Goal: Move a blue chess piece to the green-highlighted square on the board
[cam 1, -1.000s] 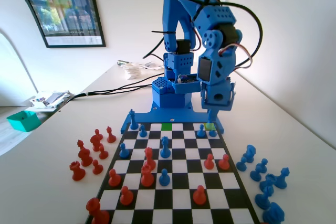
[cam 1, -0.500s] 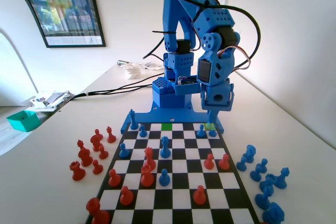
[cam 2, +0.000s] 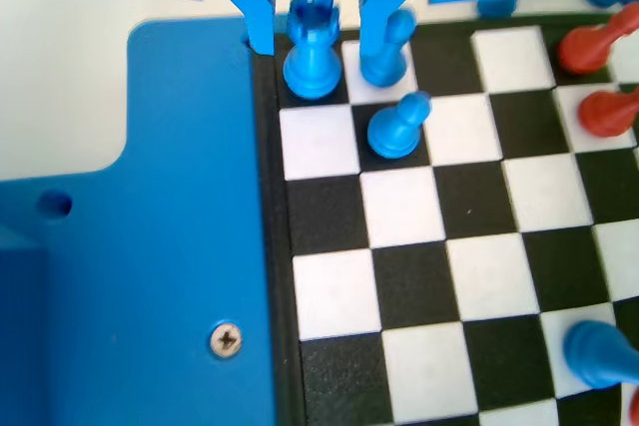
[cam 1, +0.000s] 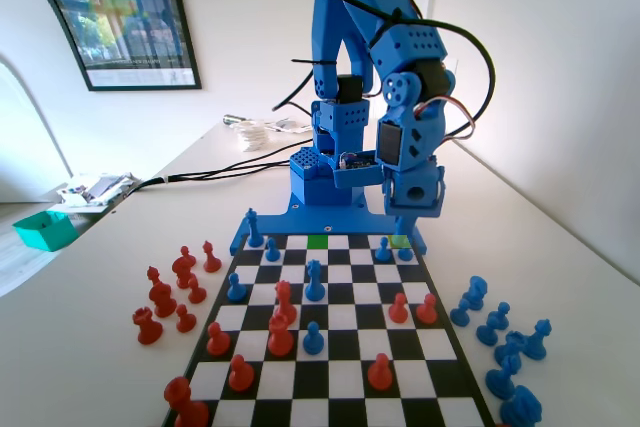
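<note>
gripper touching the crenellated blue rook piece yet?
Apart. In the wrist view the crenellated blue rook piece stands between the open jaws of the gripper, with board visible on both sides of it. Neither jaw meets it.

blue piece [cam 2: 604,351] cropped at edge

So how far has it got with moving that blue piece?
Nothing is finished yet: the green-highlighted square stands empty. Right now the open gripper has its jaws either side of the blue chess piece at the board's corner, not yet squeezing it. Still left: grip, lift, carry across and set down on green.
</note>
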You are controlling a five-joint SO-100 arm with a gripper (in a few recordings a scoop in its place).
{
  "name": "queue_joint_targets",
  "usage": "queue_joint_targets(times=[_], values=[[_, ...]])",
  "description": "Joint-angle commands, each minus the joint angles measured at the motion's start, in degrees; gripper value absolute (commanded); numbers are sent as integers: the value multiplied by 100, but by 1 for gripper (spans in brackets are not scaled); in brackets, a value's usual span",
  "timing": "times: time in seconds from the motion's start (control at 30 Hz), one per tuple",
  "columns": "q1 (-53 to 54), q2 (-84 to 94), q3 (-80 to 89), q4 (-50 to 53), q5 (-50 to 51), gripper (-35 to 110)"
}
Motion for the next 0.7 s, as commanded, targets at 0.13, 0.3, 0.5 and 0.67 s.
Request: queue_joint_targets(times=[0.13, 0.3, 0.5, 0.67], values=[[-62, 62, 141, -193, -53, 15], [-70, 53, 334, -527, -79, 15], [-35, 53, 396, -642, -185, 12], [-35, 53, 466, -756, -246, 9]])
